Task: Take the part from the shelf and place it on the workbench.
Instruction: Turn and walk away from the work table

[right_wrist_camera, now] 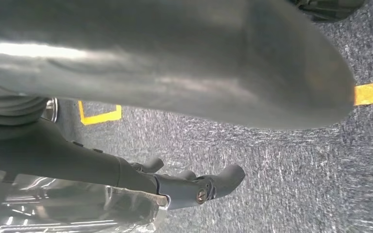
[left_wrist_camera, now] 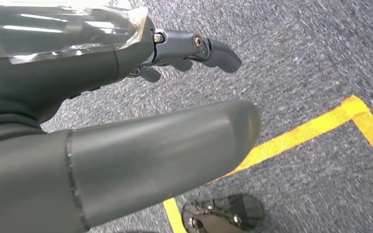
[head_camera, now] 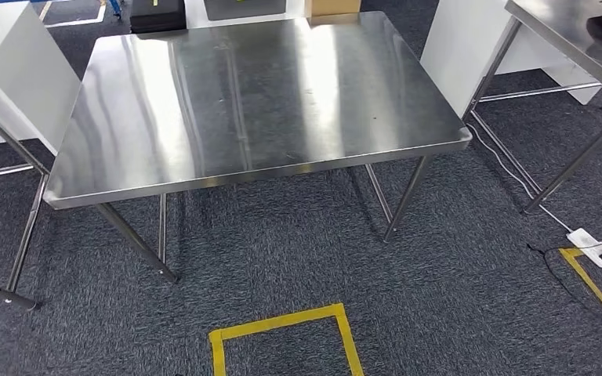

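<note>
The stainless steel workbench [head_camera: 259,94] stands straight ahead, and its shiny top is bare. My left hand [left_wrist_camera: 141,145] hangs above the carpet with its thick thumb apart from the dark fingers [left_wrist_camera: 209,48] and nothing between them. My right hand [right_wrist_camera: 184,82] hangs the same way over the carpet, fingers [right_wrist_camera: 209,187] spread away from the thumb and holding nothing.
A second steel table [head_camera: 564,31] stands at the right, and white panels [head_camera: 16,70] flank the workbench. A black case [head_camera: 157,16] and a cardboard box [head_camera: 333,6] lie behind it. A power strip [head_camera: 592,245] with its cable and a yellow tape square [head_camera: 282,329] mark the carpet.
</note>
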Robot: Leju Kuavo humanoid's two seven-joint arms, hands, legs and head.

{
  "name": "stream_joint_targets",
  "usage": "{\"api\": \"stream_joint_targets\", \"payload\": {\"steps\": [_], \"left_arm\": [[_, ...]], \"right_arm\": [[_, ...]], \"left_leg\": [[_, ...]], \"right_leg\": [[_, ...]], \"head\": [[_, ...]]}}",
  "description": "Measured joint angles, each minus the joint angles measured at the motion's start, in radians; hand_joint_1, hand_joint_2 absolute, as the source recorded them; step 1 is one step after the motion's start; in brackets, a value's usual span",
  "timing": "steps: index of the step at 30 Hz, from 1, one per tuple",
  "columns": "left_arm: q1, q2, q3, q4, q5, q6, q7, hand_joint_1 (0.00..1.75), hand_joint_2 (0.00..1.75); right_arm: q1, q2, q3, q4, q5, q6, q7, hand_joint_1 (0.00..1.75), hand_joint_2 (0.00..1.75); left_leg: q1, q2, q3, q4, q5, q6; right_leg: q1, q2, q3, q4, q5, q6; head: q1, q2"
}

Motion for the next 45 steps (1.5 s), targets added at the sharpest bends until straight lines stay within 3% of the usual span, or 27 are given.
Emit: {"api": "stream_joint_targets", "payload": {"steps": [2,4,5,7,9,10,12,14,15,17,19,21,23,24,25,27,29,30,33,45], "left_arm": [[0.0,0.0,0.0,0.0,0.0,0.0,-0.001,0.0,0.0],[0.001,-0.001,0.0,0.0,0.0,0.0,-0.002,0.0,0.0],[-0.001,-0.002,0.0,0.0,0.0,0.0,-0.002,0.0,0.0],[-0.003,-0.003,0.0,0.0,0.0,0.0,-0.002,0.0,0.0],[-0.003,-0.003,0.0,0.0,0.0,0.0,-0.002,0.0,0.0],[-0.002,-0.003,0.0,0.0,0.0,-0.001,-0.002,0.0,0.0],[-0.002,-0.004,0.0,0.0,-0.001,-0.002,-0.002,0.0,0.0],[-0.003,-0.004,0.0,0.0,-0.001,-0.002,-0.002,0.0,0.0],[-0.002,-0.004,0.0,0.0,-0.002,-0.003,-0.002,0.0,0.0],[0.0,-0.004,0.0,0.0,-0.002,-0.003,-0.002,0.0,0.0],[0.001,-0.003,0.0,0.0,-0.002,-0.003,-0.002,0.0,0.0],[-0.001,-0.002,0.0,0.0,-0.002,-0.003,-0.001,0.0,0.0],[0.0,-0.002,0.0,0.0,-0.002,-0.003,-0.001,0.0,0.0],[0.001,-0.002,0.0,0.0,-0.001,-0.003,-0.001,0.0,0.0],[0.002,-0.002,0.0,0.0,-0.001,-0.002,-0.001,0.0,0.0],[0.002,-0.002,0.0,0.0,0.0,-0.002,-0.001,0.0,0.0],[-0.001,-0.003,0.0,0.0,0.0,-0.002,-0.002,0.0,0.0],[-0.003,-0.002,0.0,0.0,0.0,-0.002,-0.002,0.0,0.0],[-0.004,-0.002,0.0,0.0,0.0,-0.002,-0.002,0.0,0.0],[-0.003,-0.003,0.0,0.0,0.0,-0.001,-0.002,0.0,0.0]], "right_arm": [[-0.001,0.0,0.001,0.0,0.0,0.001,0.0,0.0,0.0],[-0.003,-0.002,0.001,0.0,0.0,0.002,-0.001,0.0,0.0],[-0.003,-0.002,0.001,0.0,0.0,0.003,-0.002,0.0,0.0],[-0.001,-0.002,0.001,0.0,0.0,0.005,-0.002,0.0,0.0],[0.001,-0.002,0.001,0.0,0.0,0.005,-0.002,0.0,0.0],[0.002,-0.003,0.001,0.0,-0.001,0.005,-0.002,0.0,0.0],[0.002,-0.005,0.001,0.0,-0.002,0.005,-0.002,0.0,0.0],[0.001,-0.007,0.001,0.0,-0.002,0.005,-0.002,0.0,0.0],[0.0,-0.008,0.001,0.0,-0.002,0.005,-0.002,0.0,0.0],[-0.001,-0.007,0.001,0.0,-0.002,0.004,-0.001,0.0,0.0],[-0.002,-0.005,0.002,0.0,0.0,0.004,0.002,0.0,0.0],[-0.001,-0.004,0.002,0.0,0.0,0.004,0.006,0.0,0.0],[0.0,-0.005,0.002,0.0,0.001,0.004,0.007,0.0,0.0],[0.001,-0.006,0.002,0.0,0.001,0.005,0.008,0.0,0.0],[0.0,-0.006,0.002,0.0,0.002,0.005,0.008,0.0,0.0],[0.0,-0.005,0.003,0.0,0.004,0.007,0.008,0.0,0.0],[-0.002,-0.006,0.006,0.0,0.006,0.004,0.008,0.0,0.0],[-0.002,-0.006,0.007,0.0,0.007,0.001,0.007,0.0,0.0],[-0.003,-0.005,0.008,0.0,0.004,-0.007,0.005,0.0,0.0],[-0.003,-0.006,0.008,0.0,-0.001,-0.008,0.002,0.0,0.0]], "left_leg": [[-0.009,-0.014,-0.001,-0.006,0.002,0.016],[-0.01,-0.027,0.003,-0.017,0.012,0.035],[-0.008,-0.034,0.004,-0.023,0.017,0.043],[-0.008,-0.047,0.002,-0.025,0.02,0.053],[-0.011,-0.063,0.0,-0.024,0.021,0.054],[-0.012,-0.072,0.001,-0.024,0.021,0.055],[-0.014,-0.088,0.003,-0.023,0.021,0.054],[-0.019,-0.101,0.002,-0.018,0.018,0.048],[-0.02,-0.106,0.0,-0.016,0.016,0.043],[-0.021,-0.113,-0.003,-0.013,0.016,0.031],[-0.021,-0.097,-0.009,0.001,0.005,0.02],[-0.017,-0.068,-0.04,0.072,-0.041,0.011],[-0.008,-0.057,-0.094,0.184,-0.093,0.0],[-0.004,-0.055,-0.111,0.217,-0.099,-0.005],[0.0,-0.052,-0.112,0.216,-0.087,-0.009],[0.007,-0.04,-0.06,0.113,-0.03,-0.013],[0.004,-0.03,-0.011,0.017,0.003,-0.009],[0.0,-0.029,-0.003,-0.001,0.003,-0.003],[-0.011,-0.035,0.0,-0.012,0.01,0.015],[-0.025,-0.039,0.002,-0.021,0.015,0.029]], "right_leg": [[0.004,-0.012,0.003,-0.005,0.001,0.016],[0.004,0.0,-0.005,0.019,-0.017,0.023],[0.004,0.014,-0.024,0.061,-0.04,0.02],[0.002,0.044,-0.089,0.195,-0.1,0.01],[0.003,0.052,-0.138,0.288,-0.125,0.014],[0.005,0.054,-0.138,0.282,-0.114,0.021],[0.005,0.063,-0.083,0.162,-0.057,0.034],[0.008,0.082,-0.027,0.033,-0.008,0.031],[0.012,0.088,-0.017,0.005,0.001,0.025],[0.014,0.085,-0.013,-0.001,0.007,0.008],[0.004,0.076,-0.007,-0.003,0.011,-0.006],[-0.002,0.065,-0.004,-0.005,0.012,-0.018],[0.003,0.052,-0.004,-0.004,0.009,-0.025],[0.004,0.046,-0.004,-0.003,0.008,-0.026],[0.005,0.042,-0.004,-0.001,0.007,-0.026],[0.004,0.035,-0.003,0.003,0.004,-0.024],[0.005,0.03,0.0,0.002,0.001,-0.016],[0.007,0.028,0.001,0.001,0.001,-0.01],[0.011,0.025,0.0,-0.008,0.001,0.0],[0.008,0.023,0.004,-0.027,0.01,0.007]], "head": [[0.002,0.0],[0.003,0.0],[0.006,0.0],[0.009,0.0],[0.01,0.0],[0.011,0.0],[0.011,0.0],[0.012,0.0],[0.011,0.0],[0.009,0.0],[0.007,0.0],[0.002,0.0],[-0.001,0.0],[0.0,0.0],[-0.001,0.0],[-0.001,0.0],[-0.001,0.0],[0.0,0.0],[0.0,0.0],[0.003,0.0]]}}
